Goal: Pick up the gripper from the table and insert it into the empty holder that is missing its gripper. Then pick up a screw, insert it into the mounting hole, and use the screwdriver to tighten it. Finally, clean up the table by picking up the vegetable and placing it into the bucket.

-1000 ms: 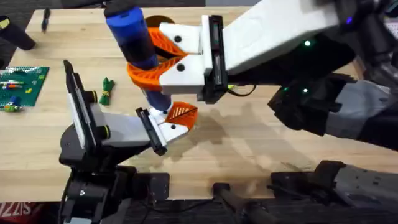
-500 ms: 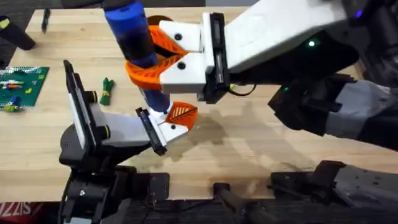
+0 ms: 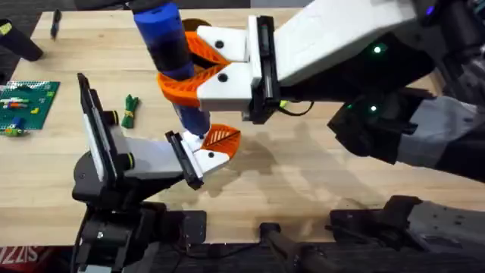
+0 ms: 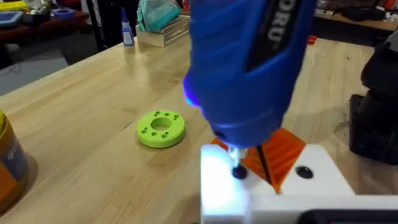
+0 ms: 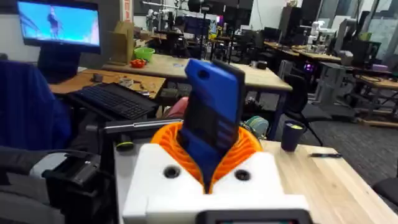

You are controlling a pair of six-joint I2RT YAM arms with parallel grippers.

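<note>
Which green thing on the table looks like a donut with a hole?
The bright green disc, round and flat with a hole in its middle. The dark green vegetable is long and thin with a lighter band.

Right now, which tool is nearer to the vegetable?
Left. The left tool sits at the table's middle, just beside the vegetable. The right tool holds the screwdriver above and farther from it.

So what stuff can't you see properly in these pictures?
- Bucket: overhead, mostly hidden behind the screwdriver and right tool.
- Screw: left wrist view, too small to tell under the bit, washed out by glare on the holder.
- Vegetable: overhead, too small for detail.
</note>
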